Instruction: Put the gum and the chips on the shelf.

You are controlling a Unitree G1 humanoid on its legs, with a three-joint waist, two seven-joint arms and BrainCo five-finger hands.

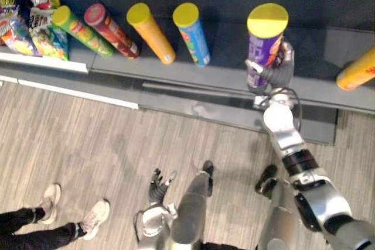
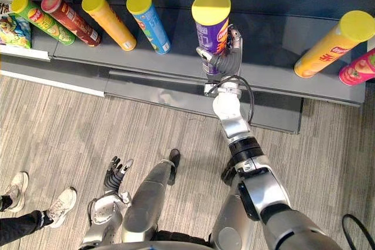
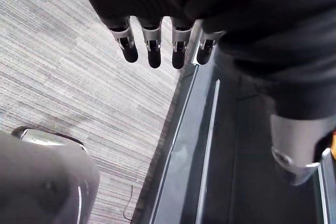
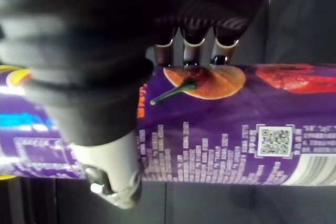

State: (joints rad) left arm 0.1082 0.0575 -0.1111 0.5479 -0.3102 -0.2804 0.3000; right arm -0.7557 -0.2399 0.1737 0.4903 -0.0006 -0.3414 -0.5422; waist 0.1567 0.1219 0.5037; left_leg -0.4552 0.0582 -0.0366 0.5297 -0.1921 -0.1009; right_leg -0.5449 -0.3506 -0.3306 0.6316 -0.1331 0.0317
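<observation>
Fingers (image 1: 262,70) of right hand (image 2: 229,58) round purple can (image 2: 212,32)

The dark shelf (image 1: 222,77) runs low above the floor (image 1: 88,144). On it, from the left: snack bags (image 1: 29,21), then upright cans in a row, apart from each other: a green can (image 1: 82,30), a red can (image 1: 111,30), an orange can (image 1: 151,33), a blue can (image 1: 192,34), a purple can (image 1: 263,45) at the front edge, a yellow can (image 2: 334,45), a pink can (image 2: 357,67).

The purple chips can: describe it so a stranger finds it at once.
Look along the grey shelf of tall cans. Just right of the blue can is the purple can: yellow-lidded, the only purple one, with the right hand curled round it.
</observation>
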